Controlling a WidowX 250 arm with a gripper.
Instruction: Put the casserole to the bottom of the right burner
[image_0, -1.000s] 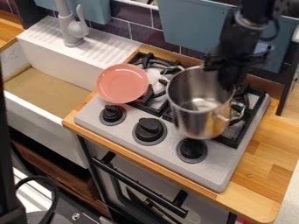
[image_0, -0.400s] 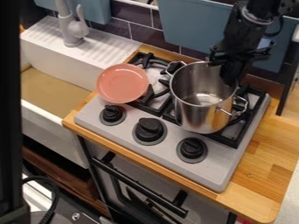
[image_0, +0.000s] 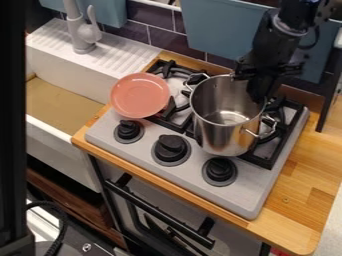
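Set the steel pot (image_0: 224, 137) down flat and slow

The pot is over the front part of the right burner's black grate (image_0: 287, 137), with its open top up. The black gripper (image_0: 258, 94) is at the back rim, with one finger inside the pot. It looks pinched shut on that rim. I cannot tell if the pot's bottom touches the bars.

The job now, I think, is to get the pot low and steady. Held on just one side, it could tip or swing, so small, slow moves are best. The whole bottom should sit on the bars before the gripper lets go. Then it should go straight up, so the inside finger does not drag the rim.

The right knob (image_0: 219, 170) is just in front of the pot. If the pot goes too far forward, it could bump the knob or hang off the bars. The pink plate (image_0: 140, 95) is on the left side of the stove (image_0: 257, 200), apart from the pot. The side handle (image_0: 269, 128) sticks out and could catch on something.
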